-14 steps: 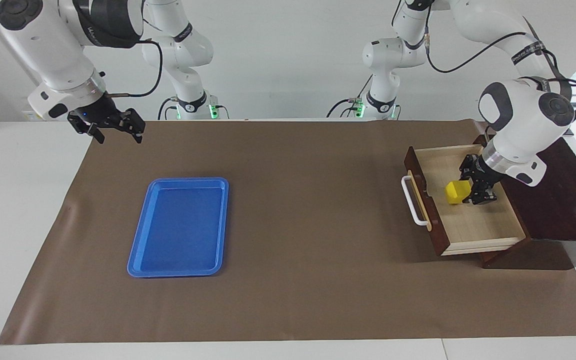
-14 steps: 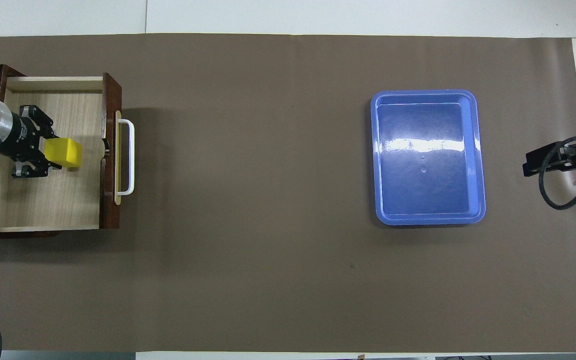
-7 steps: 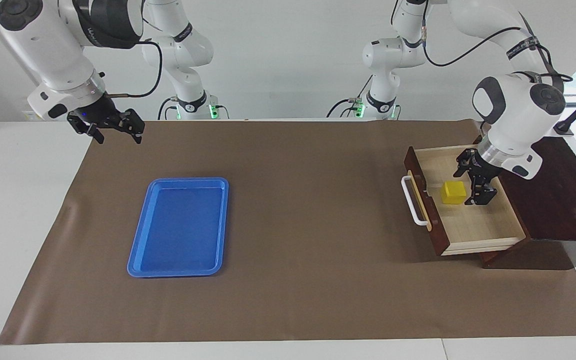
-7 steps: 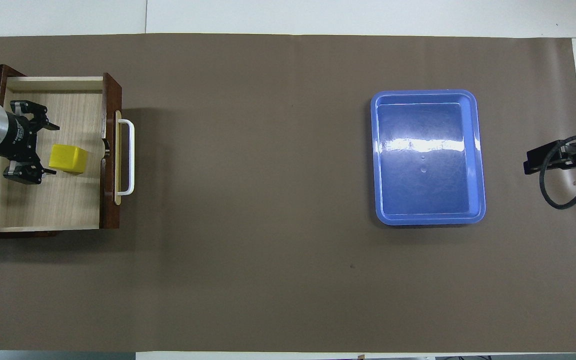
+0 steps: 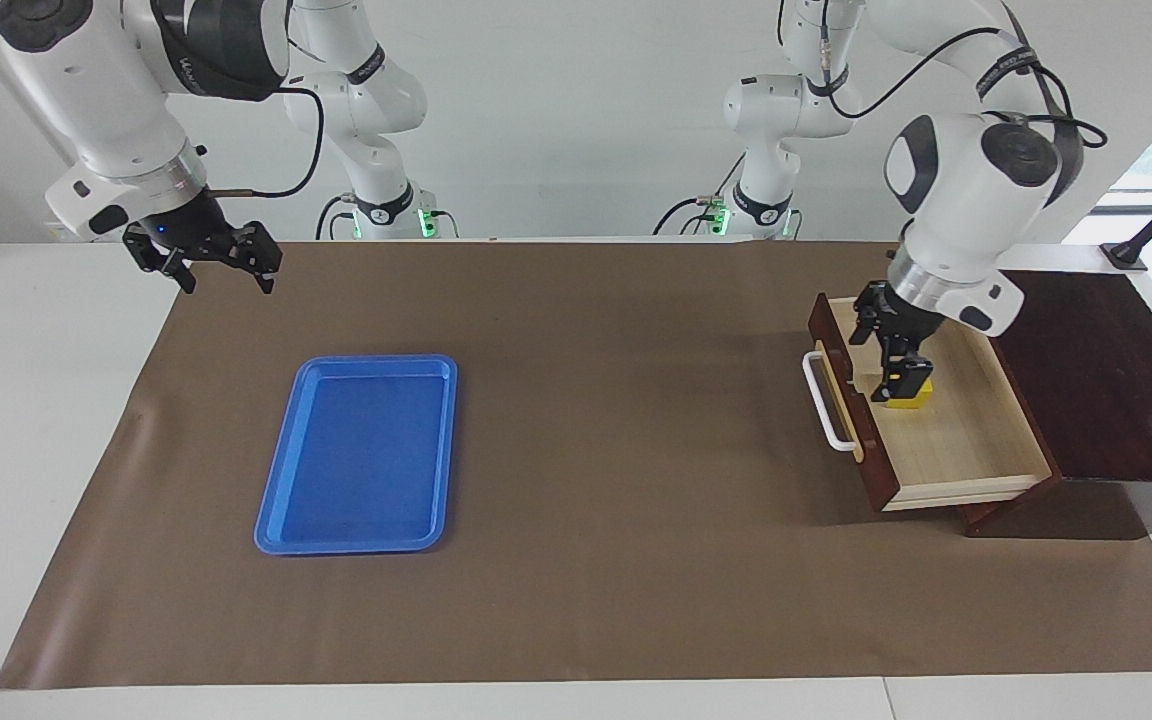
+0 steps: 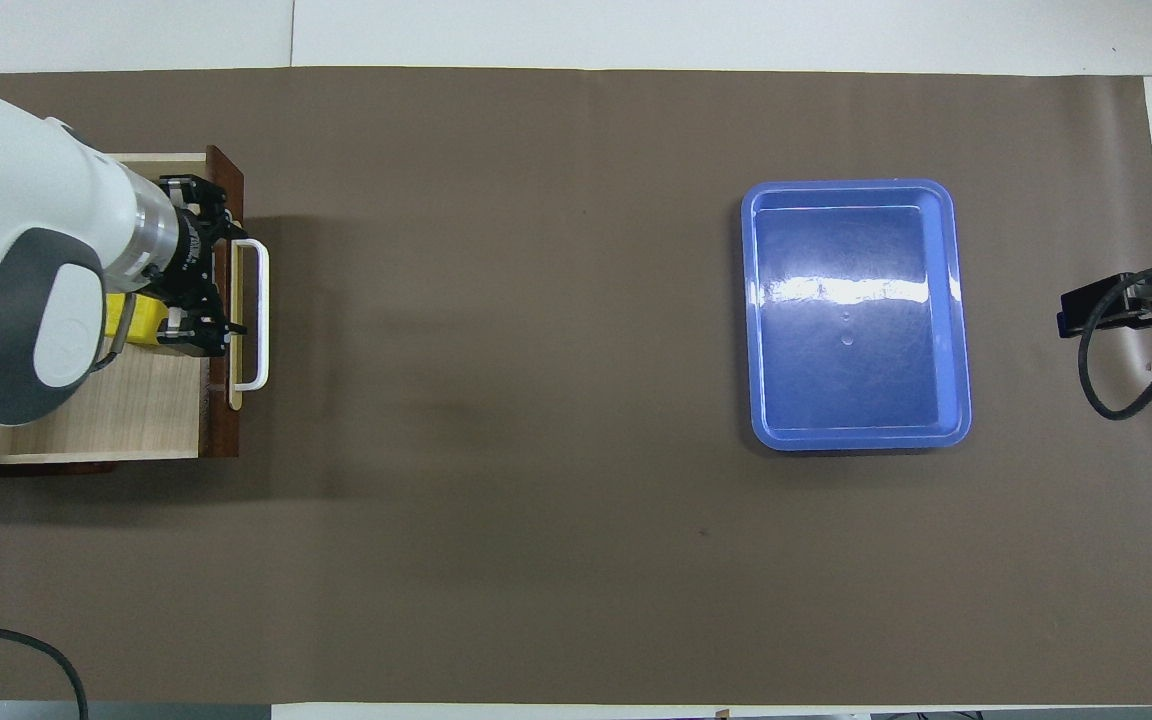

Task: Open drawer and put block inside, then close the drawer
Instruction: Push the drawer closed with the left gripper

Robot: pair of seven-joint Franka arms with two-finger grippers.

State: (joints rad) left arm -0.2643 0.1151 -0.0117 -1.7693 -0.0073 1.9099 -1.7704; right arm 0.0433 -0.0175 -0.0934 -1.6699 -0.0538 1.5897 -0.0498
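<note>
The drawer (image 5: 956, 440) stands pulled out of its dark wooden box (image 5: 1106, 380) at the left arm's end of the table, its white bar handle (image 5: 829, 405) facing the table's middle. The yellow block (image 5: 914, 398) lies on the drawer's pale floor (image 6: 96, 420), close to the front panel and partly covered by my hand. My left gripper (image 5: 881, 365) is open and empty, raised over the block (image 6: 141, 322) and the front panel, and points down. My right gripper (image 5: 226, 280) waits open over the mat's edge at the right arm's end.
A flat blue tray (image 5: 356, 450) with nothing in it lies on the brown mat (image 5: 586, 500) toward the right arm's end. The left arm's white wrist (image 6: 26, 260) covers much of the drawer in the overhead view.
My left gripper opened and let the block drop onto the drawer floor. It then rose and swung toward the drawer's front panel and handle. The right arm barely moved.
</note>
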